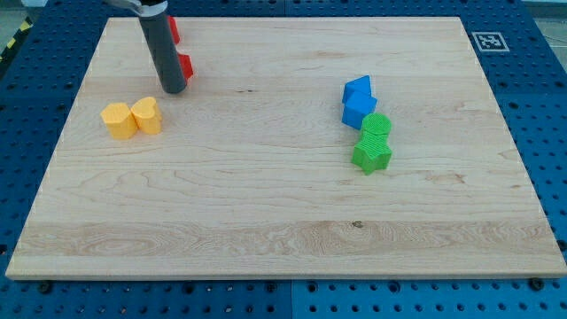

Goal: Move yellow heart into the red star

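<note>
The worktop (283,213) lies wide open across its middle and bottom edge. No gripper here: my tip (174,89) stands near the top-left corner, touching a red block (185,66), just above the yellow heart (147,115)

Tool tip (174,89) above yellow heart (147,115) (apart)

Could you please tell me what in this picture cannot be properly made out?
- Two red blocks, upper and lower: mostly hidden behind the rod, shapes unclear.
- My tip: whether it touches the lower red block.
- Arm above the rod: cut off by the view's top edge.
</note>
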